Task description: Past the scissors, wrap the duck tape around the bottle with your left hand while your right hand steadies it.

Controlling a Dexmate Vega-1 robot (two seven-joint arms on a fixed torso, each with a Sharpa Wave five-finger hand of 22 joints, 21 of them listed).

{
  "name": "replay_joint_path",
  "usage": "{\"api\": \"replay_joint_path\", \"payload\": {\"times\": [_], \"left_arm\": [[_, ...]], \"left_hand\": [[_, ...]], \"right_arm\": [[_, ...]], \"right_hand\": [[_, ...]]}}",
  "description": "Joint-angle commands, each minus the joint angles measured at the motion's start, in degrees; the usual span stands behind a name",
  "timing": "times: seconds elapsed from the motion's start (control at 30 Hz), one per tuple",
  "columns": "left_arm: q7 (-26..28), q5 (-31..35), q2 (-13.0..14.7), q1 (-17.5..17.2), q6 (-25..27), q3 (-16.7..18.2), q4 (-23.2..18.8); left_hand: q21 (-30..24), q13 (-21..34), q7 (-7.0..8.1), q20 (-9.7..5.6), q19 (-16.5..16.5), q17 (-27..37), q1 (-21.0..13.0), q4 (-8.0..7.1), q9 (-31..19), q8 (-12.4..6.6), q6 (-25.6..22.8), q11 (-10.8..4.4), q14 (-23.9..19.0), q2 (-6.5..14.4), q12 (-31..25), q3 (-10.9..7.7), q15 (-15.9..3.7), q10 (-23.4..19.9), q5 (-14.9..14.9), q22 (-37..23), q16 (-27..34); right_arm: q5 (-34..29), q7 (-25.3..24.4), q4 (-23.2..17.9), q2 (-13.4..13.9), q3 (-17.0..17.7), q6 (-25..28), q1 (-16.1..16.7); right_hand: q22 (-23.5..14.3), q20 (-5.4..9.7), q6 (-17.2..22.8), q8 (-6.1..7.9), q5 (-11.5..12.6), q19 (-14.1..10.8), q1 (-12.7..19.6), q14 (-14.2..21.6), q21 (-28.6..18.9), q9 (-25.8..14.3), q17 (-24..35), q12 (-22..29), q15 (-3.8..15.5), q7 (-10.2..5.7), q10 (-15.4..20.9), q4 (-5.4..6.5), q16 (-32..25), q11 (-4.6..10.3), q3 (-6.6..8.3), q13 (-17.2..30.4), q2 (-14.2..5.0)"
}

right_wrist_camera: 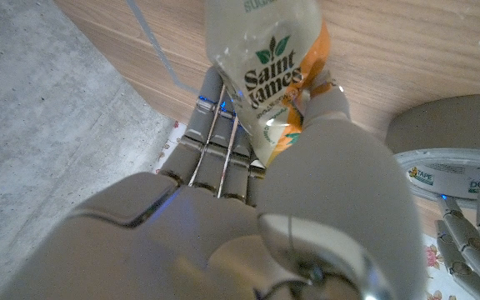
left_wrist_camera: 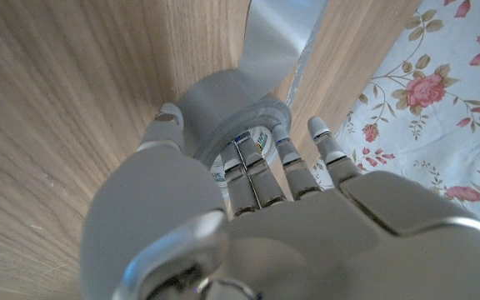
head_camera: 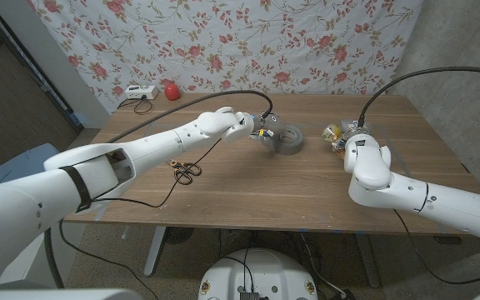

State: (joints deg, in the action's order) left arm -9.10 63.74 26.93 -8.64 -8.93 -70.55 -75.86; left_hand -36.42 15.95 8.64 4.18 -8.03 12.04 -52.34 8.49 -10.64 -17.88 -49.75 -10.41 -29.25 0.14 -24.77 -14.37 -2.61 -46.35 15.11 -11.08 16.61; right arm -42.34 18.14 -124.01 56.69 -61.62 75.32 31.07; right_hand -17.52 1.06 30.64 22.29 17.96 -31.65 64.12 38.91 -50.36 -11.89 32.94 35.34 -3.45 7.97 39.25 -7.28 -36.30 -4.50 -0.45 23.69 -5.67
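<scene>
Closing on the tape roll (head_camera: 287, 141) at frame centre, the left hand (head_camera: 257, 127) needed steady pull toward the bottle (head_camera: 334, 137) clasped by the right hand (head_camera: 353, 138), well past the scissors (head_camera: 187, 171).

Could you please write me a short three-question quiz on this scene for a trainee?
1. True or false: the left hand grips the tape roll.
2. What does the right hand hold? A) scissors B) bottle C) cable
3. Fill in: the scissors lie on the table on the robot's ____ side.

Key: 1 false; 2 B, the bottle; 3 left.
</scene>
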Motion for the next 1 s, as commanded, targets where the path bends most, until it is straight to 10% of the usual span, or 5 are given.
{"api": "replay_joint_path", "payload": {"times": [0.03, 0.13, 0.63, 1.0], "left_arm": [[37.3, 9.6, 0.7, -4.3, 1.7, -0.9, 5.7], [39.0, 6.3, 0.1, -5.2, 0.9, 0.2, 6.9], [44.4, -22.9, -5.2, -12.0, -7.6, 13.1, 11.1], [45.3, -28.9, -6.2, -13.5, -10.0, 17.0, 9.8]], "left_hand": [[-1.8, 6.8, -1.23, -1.71, -3.7, 3.2, -8.2, 1.35, -0.6, -5.19, -14.6, -1.43, -9.4, 5.0, -9.0, -1.95, -10.77, -14.2, -1.9, -0.5, 4.1], [-2.8, 8.4, -2.03, -3.43, -5.1, 4.7, -10.7, 1.06, -0.5, -5.27, -15.4, -1.41, -12.3, 5.7, -11.3, -1.98, -11.10, -18.4, -3.1, -0.7, 5.7], [-3.4, 7.0, -4.44, -2.70, -4.8, 5.5, -13.7, 0.96, -0.4, -5.61, -17.3, -1.30, -12.9, 4.9, -10.5, -1.46, -11.09, -21.9, -3.1, -0.9, 5.8], [-4.0, 7.0, -4.91, -2.55, -5.2, 6.3, -14.9, 0.63, -0.4, -5.44, -17.5, -1.16, -13.5, 4.9, -9.9, -0.95, -11.13, -22.3, -2.8, -1.0, 6.2]], "right_arm": [[2.1, -3.1, -2.3, 1.8, 0.8, -0.4, 0.9], [1.7, -3.7, -2.3, 1.7, 0.5, -0.2, 0.8], [3.2, -12.6, -0.1, -0.6, 4.3, -2.5, 4.6], [5.0, -19.8, 2.2, -2.7, 8.1, -5.8, 8.1]], "right_hand": [[0.1, 0.27, 26.0, -0.42, -0.5, 1.1, 5.3, 18.8, -0.6, -0.2, 14.1, 5.1, 15.44, -9.79, 17.8, 5.67, 0.1, 6.34, 6.15, 2.6, -4.79], [0.2, 0.44, 26.1, -0.57, -0.6, 1.6, 5.2, 18.5, -0.6, -0.2, 14.2, 5.1, 15.42, -9.91, 17.6, 5.78, 0.3, 6.52, 6.23, 2.8, -4.72], [1.0, 1.25, 26.9, -1.25, -1.4, 3.2, 5.2, 17.3, -1.2, -0.3, 14.7, 4.9, 15.42, -10.31, 17.2, 6.02, 1.2, 6.26, 6.60, 3.6, -4.18], [1.5, 1.64, 27.9, -1.64, -1.7, 4.3, 5.4, 16.4, -1.6, -0.3, 15.1, 4.8, 15.39, -10.30, 17.4, 6.01, 1.9, 6.02, 6.63, 3.9, -3.79]]}}
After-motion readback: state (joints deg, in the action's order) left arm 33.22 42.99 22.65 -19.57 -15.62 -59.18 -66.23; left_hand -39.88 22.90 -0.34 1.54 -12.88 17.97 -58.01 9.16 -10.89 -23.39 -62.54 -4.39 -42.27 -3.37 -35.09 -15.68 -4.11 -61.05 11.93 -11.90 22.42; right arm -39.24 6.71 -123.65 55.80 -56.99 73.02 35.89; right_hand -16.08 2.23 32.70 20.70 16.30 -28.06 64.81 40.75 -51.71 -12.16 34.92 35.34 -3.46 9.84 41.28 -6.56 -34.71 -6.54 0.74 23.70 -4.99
